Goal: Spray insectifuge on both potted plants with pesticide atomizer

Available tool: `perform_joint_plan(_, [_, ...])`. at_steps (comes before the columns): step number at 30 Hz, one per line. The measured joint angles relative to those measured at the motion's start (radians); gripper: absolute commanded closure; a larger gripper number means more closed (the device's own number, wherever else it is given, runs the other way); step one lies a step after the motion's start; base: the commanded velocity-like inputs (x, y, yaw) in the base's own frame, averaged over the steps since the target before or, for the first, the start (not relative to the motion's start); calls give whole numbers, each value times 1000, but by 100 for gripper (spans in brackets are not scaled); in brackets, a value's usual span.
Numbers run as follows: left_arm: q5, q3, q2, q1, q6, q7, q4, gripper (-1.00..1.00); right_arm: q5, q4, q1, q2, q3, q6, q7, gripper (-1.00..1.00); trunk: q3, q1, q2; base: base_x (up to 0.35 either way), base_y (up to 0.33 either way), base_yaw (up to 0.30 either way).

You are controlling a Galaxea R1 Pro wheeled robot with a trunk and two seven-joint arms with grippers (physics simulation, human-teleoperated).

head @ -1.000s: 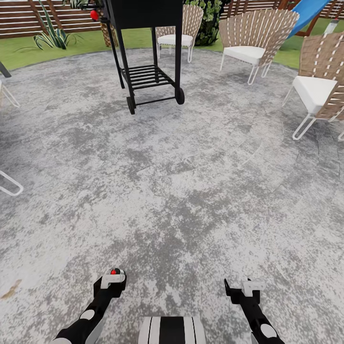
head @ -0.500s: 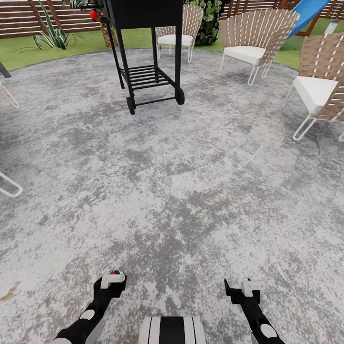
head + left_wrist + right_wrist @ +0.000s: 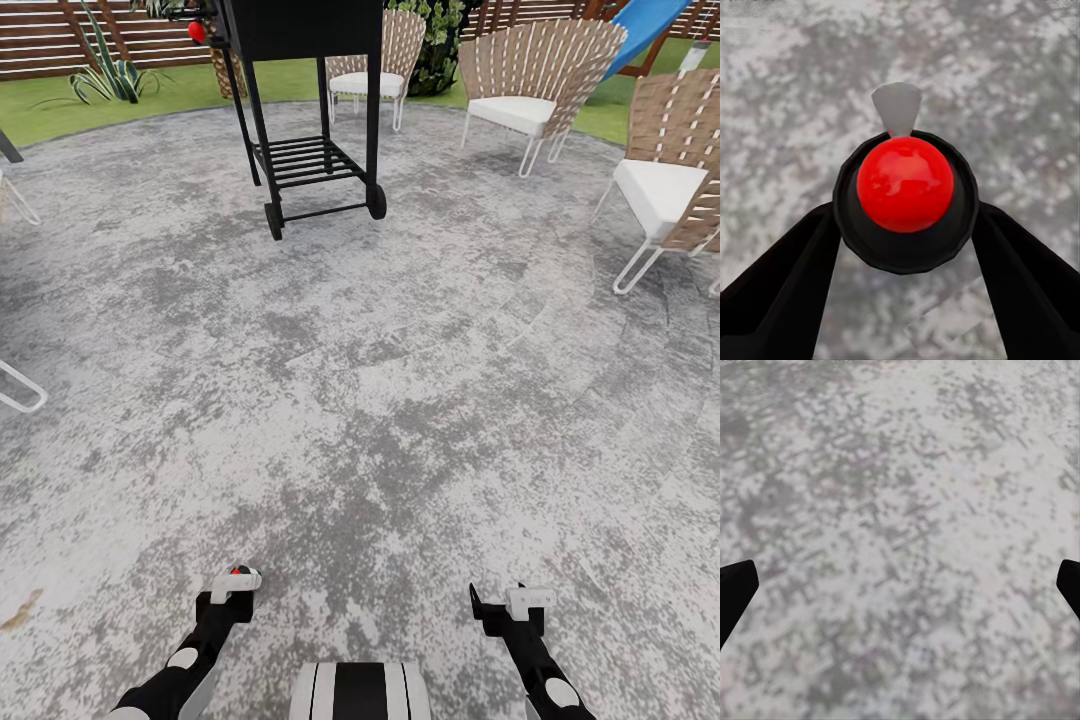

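Grey mottled paving of the round patio (image 3: 360, 380) is spreading out in front of the robot in the head view, with a black grill cart (image 3: 305, 110) standing at the far side, woven chairs (image 3: 535, 70) ringing it, and a potted plant (image 3: 108, 78) sitting on the lawn by the wooden fence (image 3: 60, 40). Low down, the left gripper (image 3: 232, 590) is carrying the pesticide atomizer (image 3: 240, 572), and the right gripper (image 3: 505, 612) is hanging over the paving.

Seen from the left wrist, the black jaws are clamping both sides of the atomizer's dark body (image 3: 906, 202), red top facing the camera.

Seen from the right wrist, the jaws are standing wide apart, holding nothing, over the paving (image 3: 900, 540).
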Motion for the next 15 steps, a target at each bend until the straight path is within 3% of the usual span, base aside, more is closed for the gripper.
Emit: perform_joint_plan(15, [2,2,-1,0,0,1,-8,100,0,0,0,0,0,0,0,-100,0,0,0,0,0,0])
